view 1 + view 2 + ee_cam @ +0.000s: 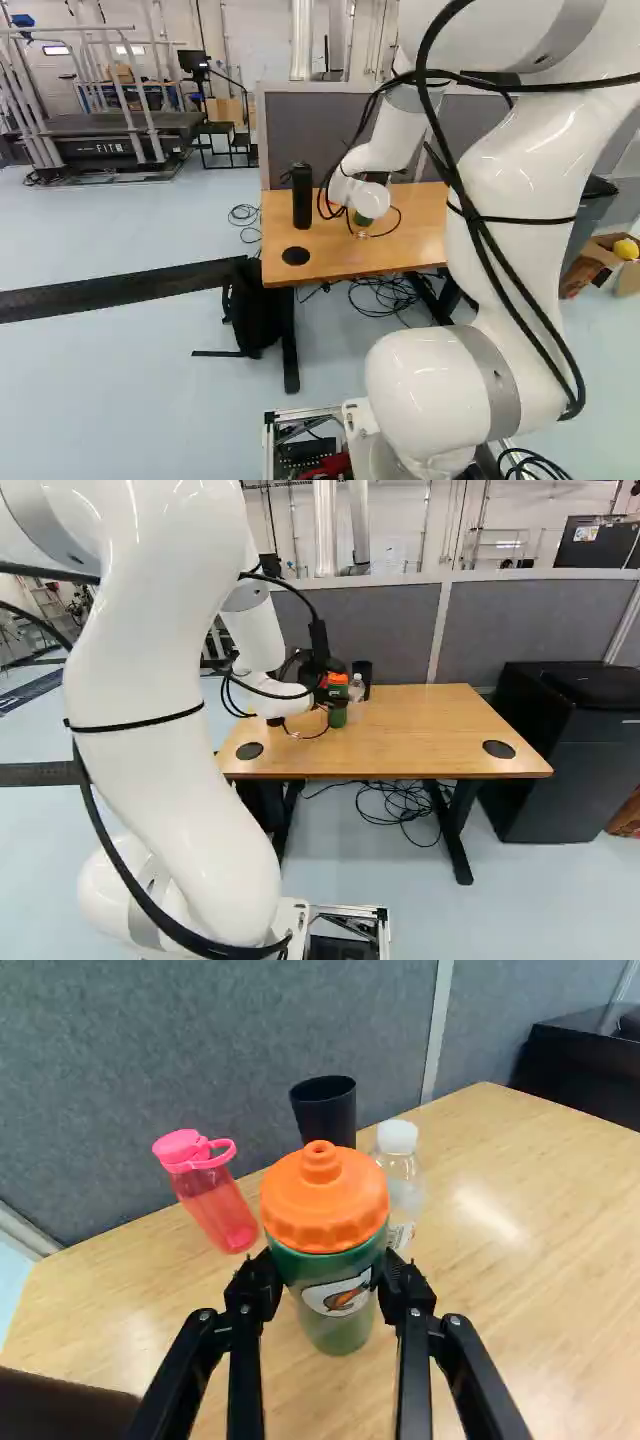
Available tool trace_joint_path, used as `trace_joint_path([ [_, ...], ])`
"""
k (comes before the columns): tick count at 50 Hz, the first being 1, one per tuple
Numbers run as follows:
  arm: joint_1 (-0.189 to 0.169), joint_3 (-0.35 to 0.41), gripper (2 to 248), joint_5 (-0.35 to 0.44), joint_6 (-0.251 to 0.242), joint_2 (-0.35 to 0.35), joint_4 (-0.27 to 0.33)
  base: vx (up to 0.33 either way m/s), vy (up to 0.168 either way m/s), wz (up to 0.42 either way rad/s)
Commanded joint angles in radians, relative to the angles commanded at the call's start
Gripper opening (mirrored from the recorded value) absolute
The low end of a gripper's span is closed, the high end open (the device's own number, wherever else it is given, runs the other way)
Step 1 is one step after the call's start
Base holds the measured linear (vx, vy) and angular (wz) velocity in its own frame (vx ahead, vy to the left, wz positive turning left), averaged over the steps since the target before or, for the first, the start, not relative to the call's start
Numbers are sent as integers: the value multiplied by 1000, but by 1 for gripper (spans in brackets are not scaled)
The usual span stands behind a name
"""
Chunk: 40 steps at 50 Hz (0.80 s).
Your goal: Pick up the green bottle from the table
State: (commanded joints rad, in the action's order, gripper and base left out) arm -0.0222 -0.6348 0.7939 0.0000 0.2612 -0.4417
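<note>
The green bottle stands upright, its base seemingly on the worktop, and the end effector pinches it below the orange lid, one finger at either side. The step in hand looks like securing the grip; next calls for a straight lift. The clear bottle is just behind, near the black cup, with the pink bottle off to one side, so rising before any sideways move seems wise.
</note>
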Motion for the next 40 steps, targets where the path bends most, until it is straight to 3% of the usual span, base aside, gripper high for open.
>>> trace_joint_path([
  [23,0,3,116,0,0,-14,0,0,0,0],
  [40,8,76,116,0,0,-116,0,0,0,0],
])
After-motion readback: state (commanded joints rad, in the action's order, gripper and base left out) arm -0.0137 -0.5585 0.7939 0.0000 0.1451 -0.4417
